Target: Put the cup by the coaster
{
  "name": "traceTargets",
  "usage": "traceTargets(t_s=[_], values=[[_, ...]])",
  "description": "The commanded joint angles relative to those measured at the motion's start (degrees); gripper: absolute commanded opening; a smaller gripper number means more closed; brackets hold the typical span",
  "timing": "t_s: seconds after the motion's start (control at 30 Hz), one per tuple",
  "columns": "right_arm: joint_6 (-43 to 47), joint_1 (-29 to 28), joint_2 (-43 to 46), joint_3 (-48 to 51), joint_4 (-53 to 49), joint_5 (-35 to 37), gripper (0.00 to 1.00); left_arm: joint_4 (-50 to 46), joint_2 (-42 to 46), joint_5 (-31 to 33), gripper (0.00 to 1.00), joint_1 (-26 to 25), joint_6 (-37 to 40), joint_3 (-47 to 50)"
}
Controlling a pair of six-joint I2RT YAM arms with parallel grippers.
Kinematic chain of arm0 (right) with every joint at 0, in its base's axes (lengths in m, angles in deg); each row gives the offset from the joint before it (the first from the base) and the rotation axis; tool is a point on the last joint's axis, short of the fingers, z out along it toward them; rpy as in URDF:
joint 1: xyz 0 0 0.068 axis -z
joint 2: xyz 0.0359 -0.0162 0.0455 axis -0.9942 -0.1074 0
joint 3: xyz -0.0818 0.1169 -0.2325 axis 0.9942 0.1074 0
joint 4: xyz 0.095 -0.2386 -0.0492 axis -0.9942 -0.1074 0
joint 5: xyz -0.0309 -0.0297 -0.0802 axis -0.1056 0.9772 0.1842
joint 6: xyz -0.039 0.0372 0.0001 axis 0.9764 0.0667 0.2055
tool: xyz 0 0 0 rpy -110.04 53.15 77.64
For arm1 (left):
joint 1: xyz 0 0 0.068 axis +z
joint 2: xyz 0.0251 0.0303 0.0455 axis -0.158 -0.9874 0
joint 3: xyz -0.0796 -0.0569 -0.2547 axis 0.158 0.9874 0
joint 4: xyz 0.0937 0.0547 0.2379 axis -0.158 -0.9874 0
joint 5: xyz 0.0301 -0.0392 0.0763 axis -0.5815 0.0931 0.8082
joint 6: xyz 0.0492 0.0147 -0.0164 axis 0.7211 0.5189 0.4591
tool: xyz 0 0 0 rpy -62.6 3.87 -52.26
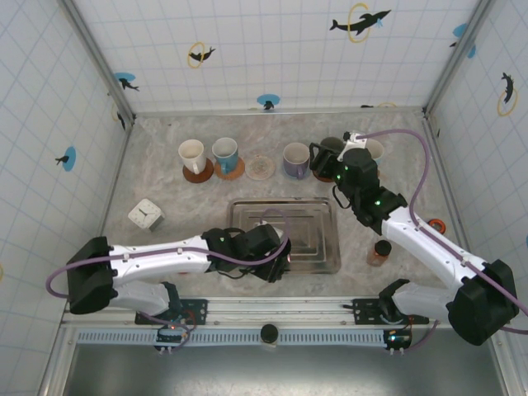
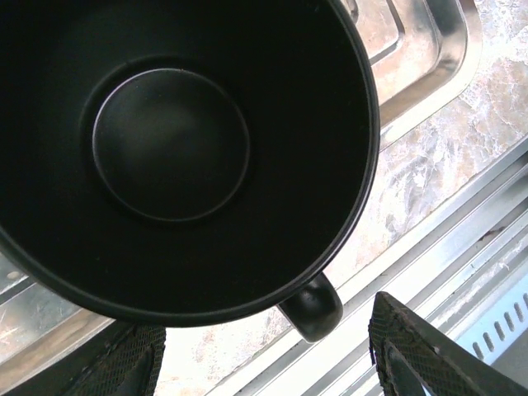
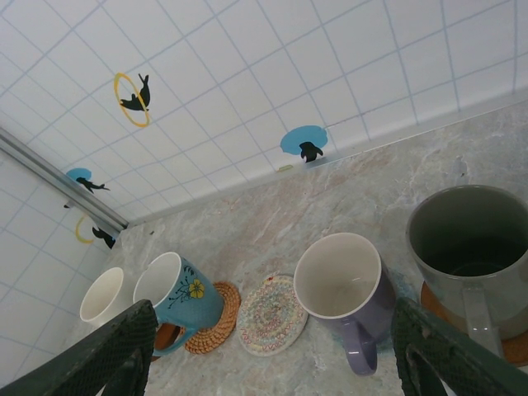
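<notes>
A purple cup [image 3: 342, 289] [image 1: 295, 159] stands upright on the counter, right beside an empty pastel woven coaster [image 3: 271, 315] [image 1: 261, 167]. My right gripper [image 3: 276, 359] [image 1: 332, 167] hovers above and just near of it, open, fingers well apart and touching nothing. A black cup [image 2: 173, 148] stands under my left gripper [image 2: 266, 342] [image 1: 279, 257] at the front edge of the metal tray [image 2: 429, 49] [image 1: 247, 206]. That gripper is open, and the cup's handle [image 2: 315, 309] lies between the fingers without touching them.
A white cup [image 1: 191, 155] and a blue flowered cup [image 3: 177, 297] [image 1: 224, 153] sit on coasters left of the pastel one. A grey cup [image 3: 470, 247] stands on a brown coaster to the right. A white clock [image 1: 146, 214] and an orange bottle [image 1: 379, 252] flank the tray.
</notes>
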Motion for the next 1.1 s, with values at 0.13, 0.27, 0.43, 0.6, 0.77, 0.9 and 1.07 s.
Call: traceTargets(t_s=[0.13,0.27,0.43,0.6,0.77,0.9,1.07], values=[[-0.33,0.5,-0.19,1.25,2.09,0.09,0.76,0.96,-2.82,-0.68,0.66,-0.41,0.79,-2.19],[-0.32,0.66,-0.36,1.29,2.18,0.0,0.76,0.45,-4.45,0.09,0.66,-0.45,0.64,-2.91],[-0.36,0.91,-0.63,1.36,2.27,-0.22,0.77,-0.16,-5.59,1.39,0.64,-0.44,0.31,-3.52],[-0.5,1.06,-0.63,1.56,2.44,-0.35,0.77,-1.24,-6.93,2.71,0.6,-0.46,0.4,-3.28],[-0.59,1.25,-0.63,1.73,2.62,-0.48,0.77,-2.74,-7.8,4.82,0.57,-0.4,-0.15,-3.74],[-0.57,1.41,-0.63,1.83,2.62,-0.61,0.77,-3.38,-8.15,5.7,0.53,-0.41,-0.32,-4.23],[-0.6,1.64,-0.63,2.01,2.62,-0.66,0.77,-4.73,-8.17,6.94,0.48,-0.36,-0.92,-4.31]])
